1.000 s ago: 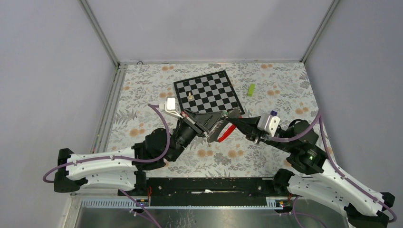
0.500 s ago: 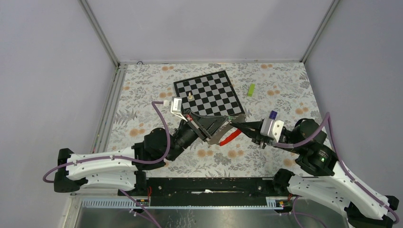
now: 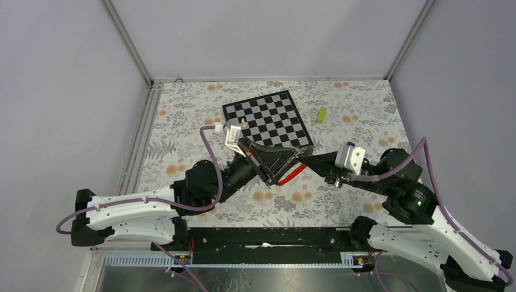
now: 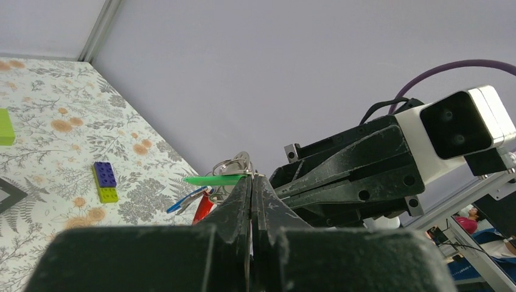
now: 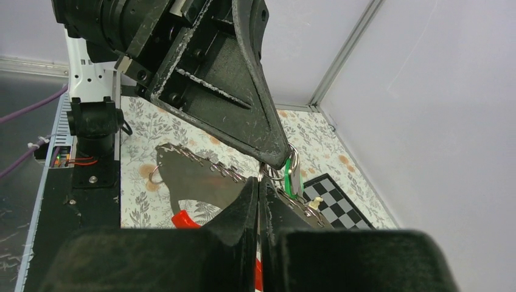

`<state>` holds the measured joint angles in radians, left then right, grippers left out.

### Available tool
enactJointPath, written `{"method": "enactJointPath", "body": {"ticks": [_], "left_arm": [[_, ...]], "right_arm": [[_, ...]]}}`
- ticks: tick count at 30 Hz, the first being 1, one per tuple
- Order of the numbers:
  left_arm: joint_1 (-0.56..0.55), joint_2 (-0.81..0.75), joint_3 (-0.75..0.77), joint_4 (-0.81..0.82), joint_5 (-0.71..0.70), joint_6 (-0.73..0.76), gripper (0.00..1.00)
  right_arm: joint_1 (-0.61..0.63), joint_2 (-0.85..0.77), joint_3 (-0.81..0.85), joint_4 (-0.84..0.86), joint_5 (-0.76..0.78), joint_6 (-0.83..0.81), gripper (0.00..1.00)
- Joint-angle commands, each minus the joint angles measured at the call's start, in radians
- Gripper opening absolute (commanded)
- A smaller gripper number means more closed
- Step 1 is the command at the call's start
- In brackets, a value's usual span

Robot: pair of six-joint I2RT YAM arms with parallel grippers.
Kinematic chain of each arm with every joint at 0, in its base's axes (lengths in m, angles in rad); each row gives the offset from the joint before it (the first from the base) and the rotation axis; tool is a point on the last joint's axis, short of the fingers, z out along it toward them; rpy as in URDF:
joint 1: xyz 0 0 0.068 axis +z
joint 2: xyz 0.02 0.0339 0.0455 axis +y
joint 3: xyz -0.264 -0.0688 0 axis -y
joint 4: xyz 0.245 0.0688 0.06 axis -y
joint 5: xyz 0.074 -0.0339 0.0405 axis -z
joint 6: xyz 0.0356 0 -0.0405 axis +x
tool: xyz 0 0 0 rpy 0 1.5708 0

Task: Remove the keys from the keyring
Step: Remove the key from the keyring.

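Observation:
My left gripper (image 3: pixel 294 159) and right gripper (image 3: pixel 300 160) meet tip to tip above the table, just in front of the chessboard. Both are shut on the key bunch. In the left wrist view my left gripper (image 4: pixel 251 179) pinches the green key (image 4: pixel 214 180) at its end. The silvery keyring (image 4: pixel 234 164), a blue key (image 4: pixel 184 200) and the red strap (image 4: pixel 203 207) hang to its left. In the right wrist view my right gripper (image 5: pixel 259 180) grips the keyring (image 5: pixel 271 174), with the green key (image 5: pixel 292 177) beside it. The red strap (image 3: pixel 292 174) dangles below.
The chessboard (image 3: pixel 274 103) lies at the back with a small pale chess piece (image 3: pixel 243 123) on it. A lime-green block (image 3: pixel 321 114) lies to its right. A purple-and-yellow block (image 4: pixel 106 181) sits on the floral cloth. A dark flat fob with a chain (image 5: pixel 195 176) hangs by the bunch.
The meeting point of both grippers has shifted a little to the right. The left wrist has rolled and moved slightly to the right; the right gripper has barely moved. Both stay shut.

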<state>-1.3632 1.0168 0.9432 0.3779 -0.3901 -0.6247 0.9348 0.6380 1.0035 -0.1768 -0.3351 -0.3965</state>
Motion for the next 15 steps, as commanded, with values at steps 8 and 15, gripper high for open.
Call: {"method": "enactJointPath", "body": {"ticks": [8,15], "left_arm": [[0.001,0.016,0.057,0.047,0.071,0.043,0.0],[0.001,0.022,0.065,0.037,0.087,0.046,0.0]], "right_arm": [[0.006,0.054,0.055,0.004,0.106,0.123,0.0],[0.006,0.082,0.071,0.002,0.115,0.154,0.03]]}}
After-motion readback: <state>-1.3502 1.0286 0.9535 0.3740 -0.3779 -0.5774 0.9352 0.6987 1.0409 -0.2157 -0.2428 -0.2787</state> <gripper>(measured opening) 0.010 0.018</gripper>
